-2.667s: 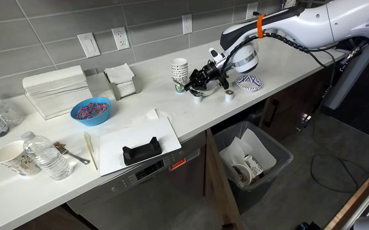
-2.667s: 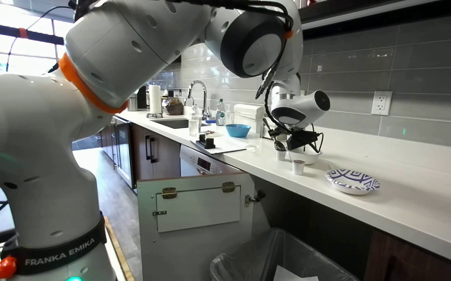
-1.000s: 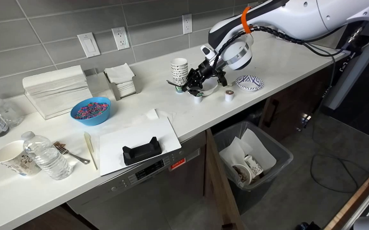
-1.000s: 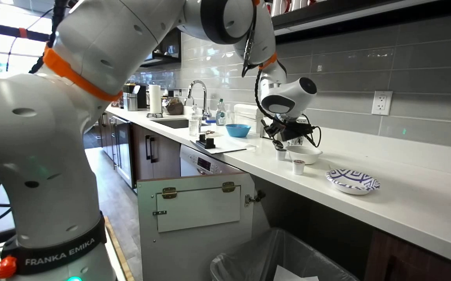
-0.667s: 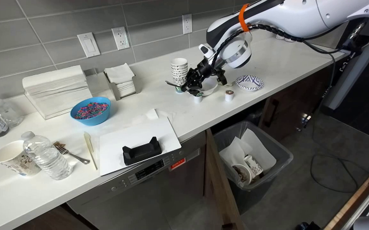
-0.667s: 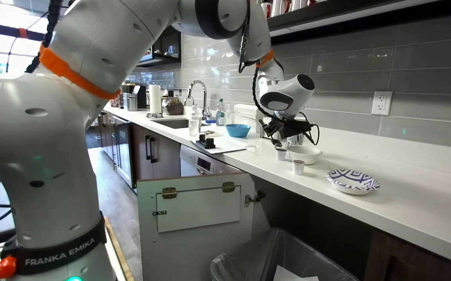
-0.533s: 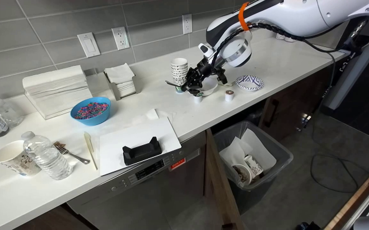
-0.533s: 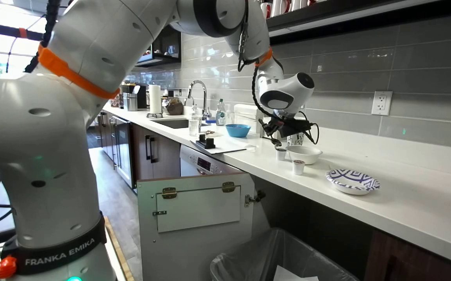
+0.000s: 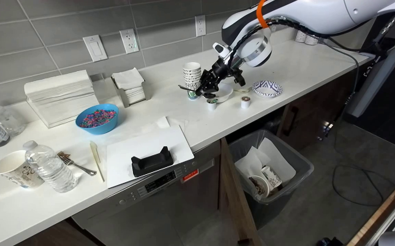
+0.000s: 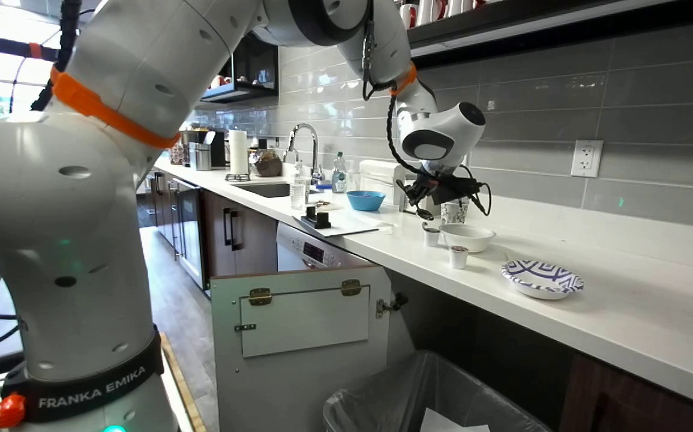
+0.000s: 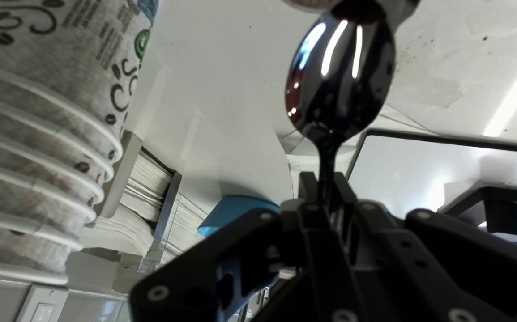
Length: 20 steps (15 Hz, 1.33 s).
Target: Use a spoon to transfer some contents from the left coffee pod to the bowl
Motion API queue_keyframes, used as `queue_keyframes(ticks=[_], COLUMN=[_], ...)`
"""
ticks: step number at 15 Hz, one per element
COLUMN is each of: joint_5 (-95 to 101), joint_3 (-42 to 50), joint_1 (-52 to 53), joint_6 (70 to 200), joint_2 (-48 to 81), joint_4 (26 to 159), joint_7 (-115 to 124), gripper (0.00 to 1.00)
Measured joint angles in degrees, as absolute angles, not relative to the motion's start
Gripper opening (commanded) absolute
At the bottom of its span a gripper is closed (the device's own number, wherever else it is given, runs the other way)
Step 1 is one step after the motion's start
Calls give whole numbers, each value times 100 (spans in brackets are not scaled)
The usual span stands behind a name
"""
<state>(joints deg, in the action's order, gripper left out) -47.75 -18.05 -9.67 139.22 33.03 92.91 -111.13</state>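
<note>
In an exterior view, a bottle (image 9: 50, 167) is standing nearest, lower left of the frame, with a fork (image 9: 78, 165) lying to its right. At lower centre, a board (image 9: 125, 150) is bearing a black stand (image 9: 152, 163). Farther back on the worktop (image 9: 156, 102), left of centre, a blue bowl (image 9: 104, 128) is holding multicoloured bits (image 9: 98, 118). Beyond, just right of centre, the left pod (image 9: 211, 106) and the right pod (image 9: 245, 103) are standing apart. Jaws closed, the tool (image 11: 326, 190) is gripping the spoon (image 11: 336, 80) by its handle, as the wrist view is showing; the scoop (image 9: 209, 96) is hanging just above the left pod. Just behind, the white bowl (image 9: 225, 92) is sitting partly hidden by the tool, with a patterned dish (image 9: 267, 89) lying to its right. A cup stack (image 9: 191, 77) is standing at upper centre, before a tiled wall (image 9: 81, 20).
</note>
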Motion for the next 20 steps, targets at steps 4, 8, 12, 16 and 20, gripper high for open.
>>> queue_keyframes(ticks=[4, 8, 12, 16, 20], joint_5=[-4714, -4434, -4013, -3726, -3585], joint_3=[-1596, -1373, -1249, -1191, -1160], joint_1=[-814, -668, -613, -611, -634], joint_6=[13745, 13411, 13056, 12754, 12518], joint_2=[3226, 3199, 3192, 3198, 3231], joint_4=[9253, 9117, 8937, 8717, 8477], joint_7=[-11026, -10798, -10586, -10555, -10584], gripper=[2, 2, 2, 2, 2])
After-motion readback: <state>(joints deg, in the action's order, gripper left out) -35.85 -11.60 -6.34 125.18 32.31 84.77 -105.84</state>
